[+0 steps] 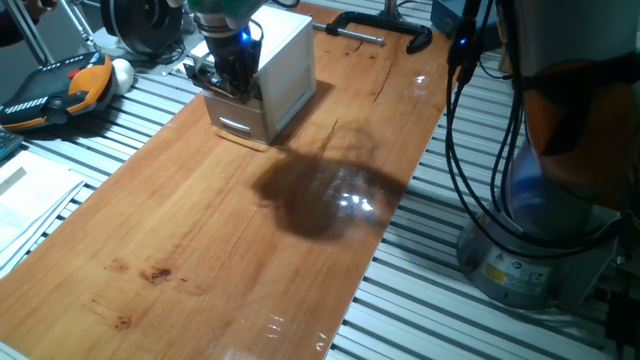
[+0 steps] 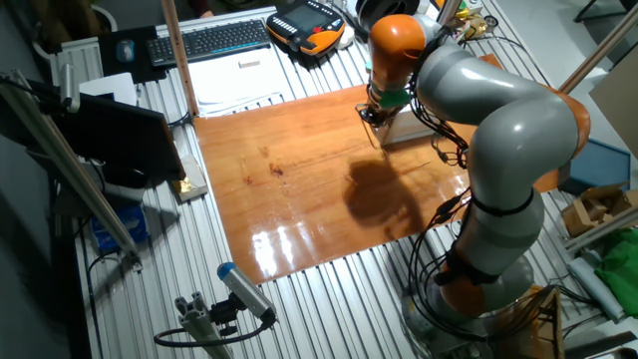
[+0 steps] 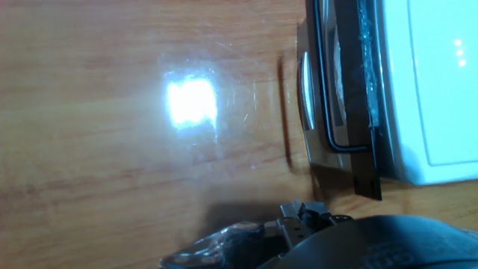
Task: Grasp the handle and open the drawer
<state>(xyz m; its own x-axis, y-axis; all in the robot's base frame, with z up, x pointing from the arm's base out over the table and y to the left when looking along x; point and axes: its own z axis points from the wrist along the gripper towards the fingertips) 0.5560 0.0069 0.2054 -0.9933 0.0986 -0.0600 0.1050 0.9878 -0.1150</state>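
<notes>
Dark and blurred, part of my end effector filled the bottom edge of the hand view, and I could not tell from any view whether the fingers were apart or closed. Past it lay the glossy tabletop with a bright glare patch. Along the right side of that view sat the cabinet, with the handle showing as a thin dark bar running along the drawer front, and a pale silvery handle just beside it.

From one fixed view, my end effector hung at the cabinet's front, above the lower drawer. The drawer looked at most slightly out; I judged the pull barely begun or not yet started. In the hand view the handle lay up and to the right of my fingers, seemingly not between them.
</notes>
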